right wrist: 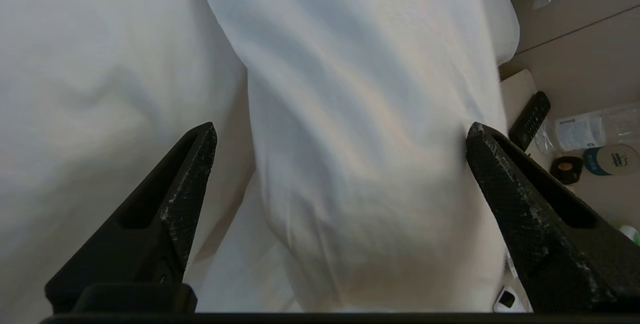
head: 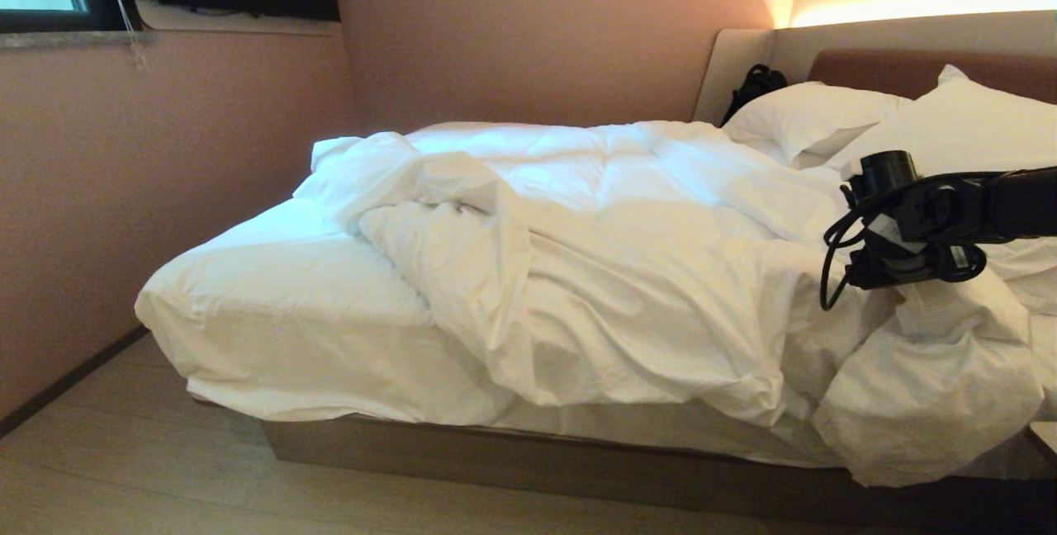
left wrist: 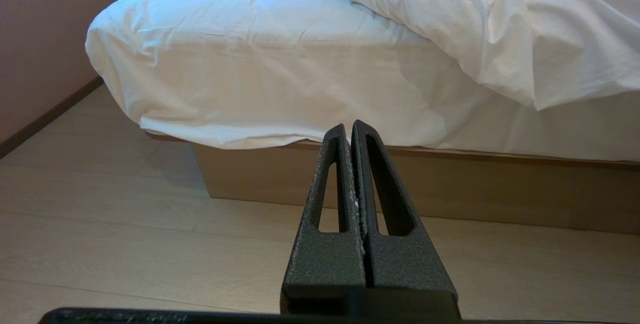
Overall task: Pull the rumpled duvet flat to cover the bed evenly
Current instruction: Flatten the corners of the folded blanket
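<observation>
My right gripper (right wrist: 340, 136) spread wide, empty, poised over duvet (head: 628, 271) fold at 3 o'clock; duvet bunched toward pillows on bed (head: 528, 456). My left gripper (left wrist: 348, 126) closed, low, empty.

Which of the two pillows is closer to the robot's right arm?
The nearer, right-hand pillow, just behind the right arm; the other pillow lies farther back, beside the black bag.

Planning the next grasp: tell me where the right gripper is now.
In the head view the right gripper is at the right edge, open above the bunched duvet, just below the pillows.
</observation>
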Controlling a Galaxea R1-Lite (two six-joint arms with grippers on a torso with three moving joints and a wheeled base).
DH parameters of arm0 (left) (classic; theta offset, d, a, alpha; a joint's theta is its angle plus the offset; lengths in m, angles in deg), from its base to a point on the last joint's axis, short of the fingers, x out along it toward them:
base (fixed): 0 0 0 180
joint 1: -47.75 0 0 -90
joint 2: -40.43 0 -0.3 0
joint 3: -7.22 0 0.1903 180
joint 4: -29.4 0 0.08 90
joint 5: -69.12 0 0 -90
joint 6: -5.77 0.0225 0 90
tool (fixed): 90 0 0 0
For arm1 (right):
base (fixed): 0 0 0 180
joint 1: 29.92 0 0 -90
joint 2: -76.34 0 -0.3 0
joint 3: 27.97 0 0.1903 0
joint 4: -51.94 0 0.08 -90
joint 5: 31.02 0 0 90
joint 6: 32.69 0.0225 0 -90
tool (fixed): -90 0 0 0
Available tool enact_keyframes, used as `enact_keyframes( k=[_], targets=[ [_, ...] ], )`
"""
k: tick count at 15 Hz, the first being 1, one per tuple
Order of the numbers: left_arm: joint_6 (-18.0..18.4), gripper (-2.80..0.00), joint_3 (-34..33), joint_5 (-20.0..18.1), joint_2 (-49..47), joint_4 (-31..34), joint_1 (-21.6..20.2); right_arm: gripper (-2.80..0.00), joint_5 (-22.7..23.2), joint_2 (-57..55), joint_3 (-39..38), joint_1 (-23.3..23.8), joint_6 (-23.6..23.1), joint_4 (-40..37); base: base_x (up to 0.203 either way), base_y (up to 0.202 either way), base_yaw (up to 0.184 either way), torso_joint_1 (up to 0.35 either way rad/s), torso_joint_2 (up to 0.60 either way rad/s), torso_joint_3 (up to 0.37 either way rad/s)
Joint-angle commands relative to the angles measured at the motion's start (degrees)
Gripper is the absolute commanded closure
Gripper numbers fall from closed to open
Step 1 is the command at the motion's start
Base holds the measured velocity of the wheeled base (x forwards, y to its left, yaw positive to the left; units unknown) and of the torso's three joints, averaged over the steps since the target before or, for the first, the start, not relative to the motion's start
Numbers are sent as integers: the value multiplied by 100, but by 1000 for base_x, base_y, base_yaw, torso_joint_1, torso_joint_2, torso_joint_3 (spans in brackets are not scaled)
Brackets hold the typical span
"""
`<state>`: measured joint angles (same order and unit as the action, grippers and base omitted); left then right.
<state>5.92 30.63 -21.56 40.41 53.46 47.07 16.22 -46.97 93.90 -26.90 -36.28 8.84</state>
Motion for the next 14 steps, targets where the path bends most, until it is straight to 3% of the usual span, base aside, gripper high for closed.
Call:
enact_keyframes(
  k=[1, 14],
  targets=[
    [2, 0, -5, -2, -6, 1, -2, -280, -54, -123, 45, 6, -2, -13, 0, 0, 0, 0, 0, 0],
    [2, 0, 4, -2, -6, 1, -2, -280, -1264, -872, 804, 174, -2, -13, 0, 0, 0, 0, 0, 0]
  ],
)
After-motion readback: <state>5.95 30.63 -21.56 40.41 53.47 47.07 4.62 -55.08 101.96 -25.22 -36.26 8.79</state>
